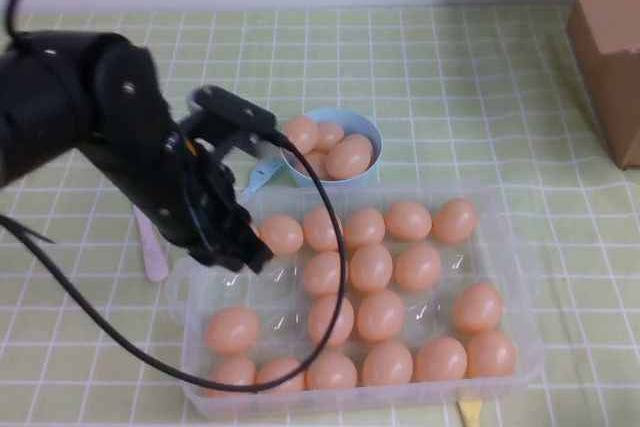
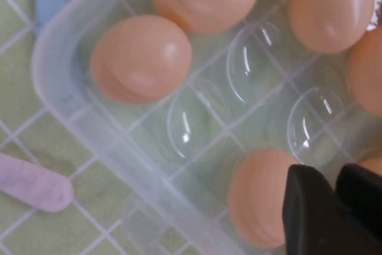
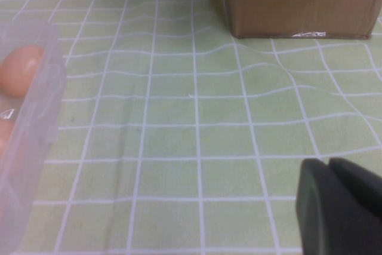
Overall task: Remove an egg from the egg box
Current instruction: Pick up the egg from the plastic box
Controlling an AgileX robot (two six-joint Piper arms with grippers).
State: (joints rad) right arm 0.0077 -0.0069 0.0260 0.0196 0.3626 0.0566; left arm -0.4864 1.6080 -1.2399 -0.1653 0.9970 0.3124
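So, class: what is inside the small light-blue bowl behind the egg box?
Four peach eggs fill the bowl; its bottom is covered. Left pincer hangs over the egg box; right pincer is over the tablecloth.

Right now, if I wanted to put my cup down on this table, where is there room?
Bare green checked cloth lies behind the small light-blue bowl, out to the brown cardboard box. The clear plastic egg box fills the front, with the left claw over its left end. The right claw hangs over open cloth right of it.

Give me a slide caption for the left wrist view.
Left end effector, closed and empty, over the egg box beside an egg; right end effector parked away over the tablecloth.
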